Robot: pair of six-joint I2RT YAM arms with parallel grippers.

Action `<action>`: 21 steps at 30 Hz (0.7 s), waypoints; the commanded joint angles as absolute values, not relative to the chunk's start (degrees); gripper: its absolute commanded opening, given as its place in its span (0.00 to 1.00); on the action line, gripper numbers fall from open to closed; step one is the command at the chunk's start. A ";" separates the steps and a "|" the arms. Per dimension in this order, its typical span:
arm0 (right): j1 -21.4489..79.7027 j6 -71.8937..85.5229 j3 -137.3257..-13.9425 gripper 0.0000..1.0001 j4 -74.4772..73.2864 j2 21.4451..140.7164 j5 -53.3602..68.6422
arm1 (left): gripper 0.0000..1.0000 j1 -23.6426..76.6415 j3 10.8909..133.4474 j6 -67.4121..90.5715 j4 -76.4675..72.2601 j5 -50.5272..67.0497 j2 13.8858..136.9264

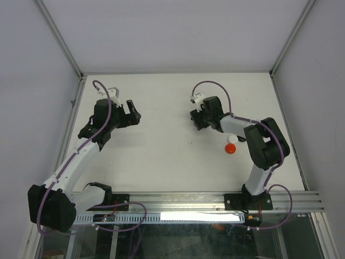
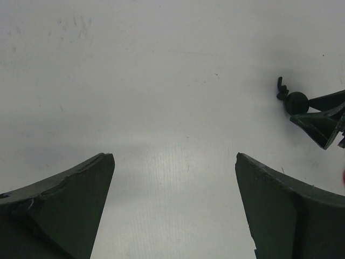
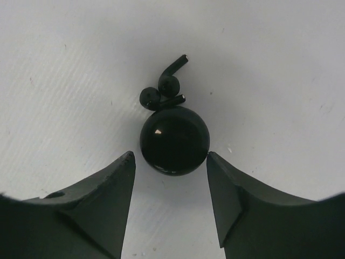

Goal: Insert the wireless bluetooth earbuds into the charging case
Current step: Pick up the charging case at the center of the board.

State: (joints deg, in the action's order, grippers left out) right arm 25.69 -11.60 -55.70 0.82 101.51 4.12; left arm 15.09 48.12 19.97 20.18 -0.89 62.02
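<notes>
In the right wrist view a glossy black round case [image 3: 174,140] lies closed on the white table. Two black short-stemmed earbuds [image 3: 168,85] lie loose against its far edge. My right gripper [image 3: 170,157] is open, its fingertips on either side of the case's near edge; the right tip is at or nearly at the case. My left gripper [image 2: 173,156] is open and empty over bare table. The left wrist view shows the black case [image 2: 297,102], the earbuds [image 2: 280,89] and the right gripper's fingers [image 2: 322,123] at far right.
In the top view my left gripper [image 1: 132,116] and right gripper [image 1: 197,121] face each other across the table's middle. A red puck [image 1: 230,149] with a white thing [image 1: 232,139] touching it lies beside the right arm. Frame posts border the table.
</notes>
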 commanded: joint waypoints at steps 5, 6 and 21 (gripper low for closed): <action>24.44 -14.85 -61.31 0.56 -2.62 104.67 6.40 | 0.99 14.21 48.28 19.60 18.55 1.04 62.37; 24.48 -15.23 -61.49 0.56 -2.88 105.03 7.15 | 0.99 14.16 48.35 19.60 18.56 1.19 62.54; 26.01 -19.43 -61.26 0.49 -4.92 105.04 10.26 | 0.99 13.89 48.43 19.48 17.84 7.93 63.37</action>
